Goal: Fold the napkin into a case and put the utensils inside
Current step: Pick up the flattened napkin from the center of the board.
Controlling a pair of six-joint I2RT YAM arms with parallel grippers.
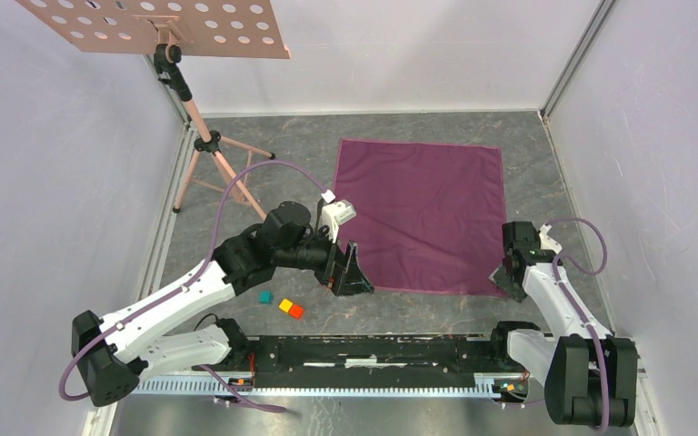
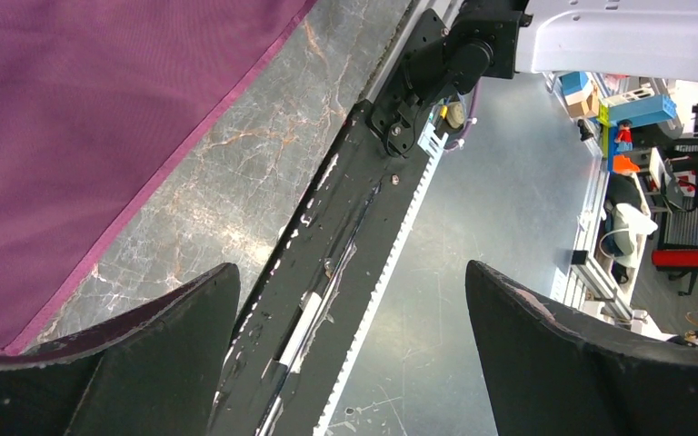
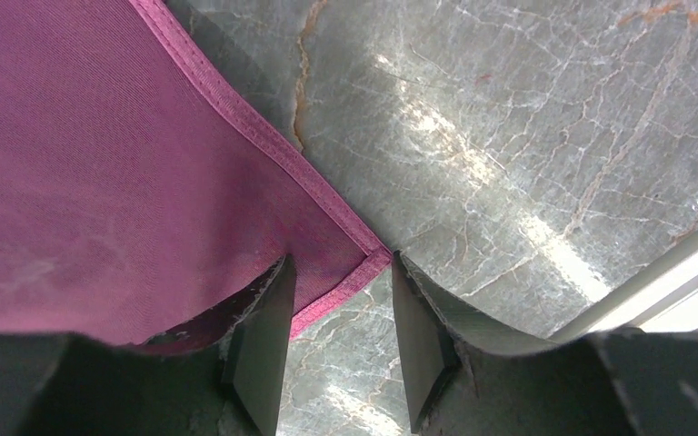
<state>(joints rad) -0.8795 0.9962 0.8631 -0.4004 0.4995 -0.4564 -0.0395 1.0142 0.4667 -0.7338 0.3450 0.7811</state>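
Note:
The plum-purple napkin lies flat and unfolded on the marble tabletop. My left gripper hangs wide open at the napkin's near left corner; in the left wrist view the cloth lies to the left of the open left gripper, and nothing is between the fingers. My right gripper is at the near right corner. In the right wrist view its jaws stand apart, one on each side of the corner of the napkin, which lies on the table inside the right gripper, not pinched. The utensils are out of view.
A teal block, a yellow block and an orange block lie left of the napkin near the front. A tripod stand with a perforated board stands at the back left. White walls enclose the table; a black rail runs along the front.

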